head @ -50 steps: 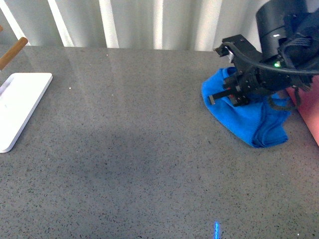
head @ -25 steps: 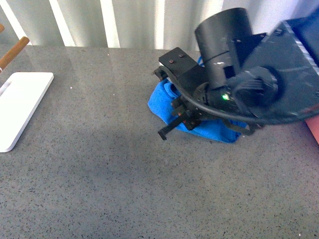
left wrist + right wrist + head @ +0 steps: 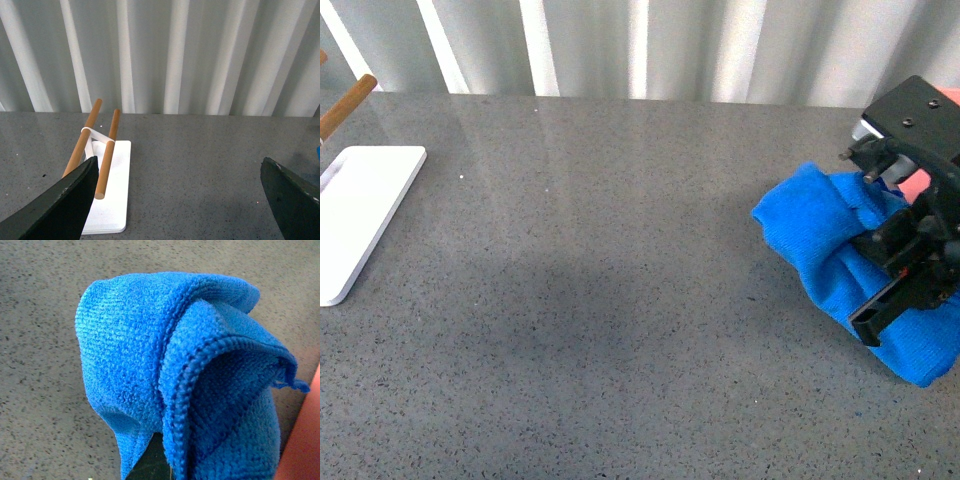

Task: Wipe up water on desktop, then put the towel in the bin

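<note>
The blue towel [image 3: 825, 245] hangs bunched above the dark speckled desktop [image 3: 600, 300] at the far right. My right gripper [image 3: 898, 262] is shut on the towel and holds it up. In the right wrist view the towel [image 3: 165, 365] fills the middle of the frame and hides most of the gripper [image 3: 167, 467]. A salmon-pink edge of the bin [image 3: 306, 440] shows right beside the towel. In the front view a pink sliver of the bin [image 3: 920, 184] shows behind the gripper. My left gripper [image 3: 180, 200] is open and empty above the desktop.
A flat white base [image 3: 360, 215] with wooden rods [image 3: 345, 105] sits at the left edge, and shows in the left wrist view [image 3: 107, 200] close to one left finger [image 3: 65, 205]. A pale corrugated wall [image 3: 640, 45] runs behind the desktop.
My right gripper dragged the towel left to the middle of the desktop, then lifted it back to the far right edge by the bin. The towel is more bunched now.
</note>
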Robot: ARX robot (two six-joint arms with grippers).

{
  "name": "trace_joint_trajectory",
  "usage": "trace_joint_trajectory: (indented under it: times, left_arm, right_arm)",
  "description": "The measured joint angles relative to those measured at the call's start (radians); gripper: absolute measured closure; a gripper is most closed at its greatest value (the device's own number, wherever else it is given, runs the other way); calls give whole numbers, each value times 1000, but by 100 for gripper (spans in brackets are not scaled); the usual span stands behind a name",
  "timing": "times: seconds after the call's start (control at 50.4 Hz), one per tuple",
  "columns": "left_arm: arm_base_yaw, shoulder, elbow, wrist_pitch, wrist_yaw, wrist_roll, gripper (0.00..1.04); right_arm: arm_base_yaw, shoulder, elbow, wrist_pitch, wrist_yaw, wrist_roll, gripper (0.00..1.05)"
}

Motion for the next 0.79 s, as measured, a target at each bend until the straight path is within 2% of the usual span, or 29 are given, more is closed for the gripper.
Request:
trace_joint_trajectory:
  times: [0.198, 0.436, 0.595, 0.793]
  left_arm:
    - [0, 0, 0, 0, 0, 0, 7]
    - [0, 0, 0, 0, 0, 0, 7]
    - [0, 0, 0, 0, 0, 0, 7]
    - [0, 0, 0, 0, 0, 0, 7]
  right_arm:
    - [-85, -3, 18, -11, -15, -23, 101]
    - [-171, 103, 139, -37, -19, -27, 101]
    - [-174, 157, 223, -77, -5, -25, 101]
    - [-136, 147, 282, -116, -11, 10, 101]
